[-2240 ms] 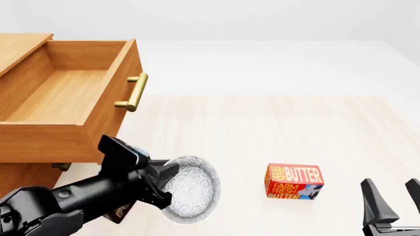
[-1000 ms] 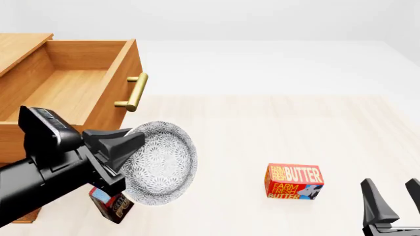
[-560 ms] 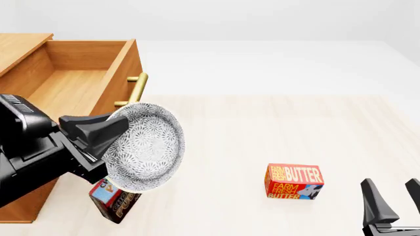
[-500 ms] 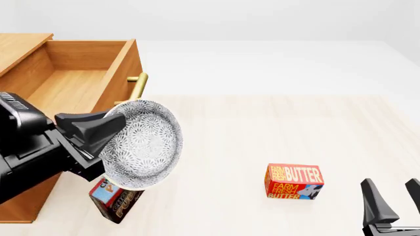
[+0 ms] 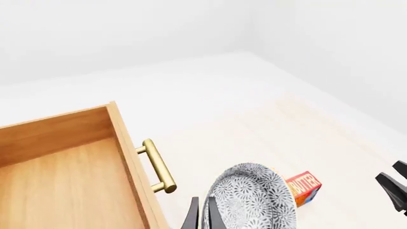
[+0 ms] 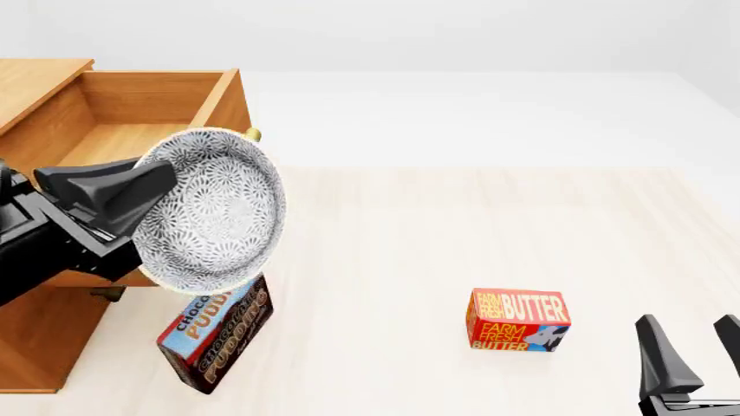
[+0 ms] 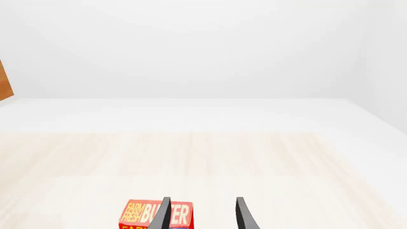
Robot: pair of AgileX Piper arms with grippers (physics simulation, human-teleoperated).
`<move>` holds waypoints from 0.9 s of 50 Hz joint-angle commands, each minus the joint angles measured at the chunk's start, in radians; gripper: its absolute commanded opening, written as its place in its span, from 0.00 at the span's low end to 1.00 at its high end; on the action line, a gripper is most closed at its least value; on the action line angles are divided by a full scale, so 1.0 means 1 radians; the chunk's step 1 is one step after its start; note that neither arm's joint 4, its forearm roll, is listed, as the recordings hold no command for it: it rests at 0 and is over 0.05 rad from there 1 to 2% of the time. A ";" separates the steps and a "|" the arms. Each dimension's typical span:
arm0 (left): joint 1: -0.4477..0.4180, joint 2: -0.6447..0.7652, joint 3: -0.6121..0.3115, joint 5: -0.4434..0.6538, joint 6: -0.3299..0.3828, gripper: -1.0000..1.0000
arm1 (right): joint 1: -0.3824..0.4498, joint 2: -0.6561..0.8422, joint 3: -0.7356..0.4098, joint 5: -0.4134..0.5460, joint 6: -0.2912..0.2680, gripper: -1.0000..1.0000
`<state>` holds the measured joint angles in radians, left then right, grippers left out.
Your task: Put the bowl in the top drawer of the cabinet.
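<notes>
The bowl [image 6: 210, 211] hangs in the air, tipped almost on edge with its speckled inside facing the right, just in front of the top drawer [image 6: 110, 147] where the brass handle [image 5: 157, 166] sits. My left claw [image 6: 137, 208] is clamped on the bowl's rim, one finger inside and one behind. The drawer stands pulled out of the cabinet [image 6: 35, 87], its wooden floor bare where I can see it. Below the bowl, on the counter [image 6: 463, 234], a chocolate pudding box [image 6: 214, 332] sits clear of the cabinet front, as far as I can make out. A red butter box [image 6: 518, 320] lies well to the right. My right claw [image 6: 694, 360] rests low near the counter's right corner, fingers parted and holding nothing, with the butter box just ahead of it.
</notes>
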<state>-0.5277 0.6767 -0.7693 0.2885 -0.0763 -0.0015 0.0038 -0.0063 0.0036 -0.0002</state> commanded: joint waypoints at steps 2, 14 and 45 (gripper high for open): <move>0.056 -0.007 -0.040 0.006 -0.005 0.00 | 0.000 0.000 0.001 -0.001 0.000 1.00; 0.116 0.022 -0.071 -0.007 -0.007 0.00 | 0.000 0.000 0.001 -0.001 0.000 1.00; 0.286 0.108 -0.155 -0.049 -0.035 0.00 | 0.000 0.000 0.001 -0.001 0.000 1.00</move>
<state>-0.2940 0.7635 -0.8996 0.2526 -0.0923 -0.0015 0.0038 -0.0063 0.0036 -0.0002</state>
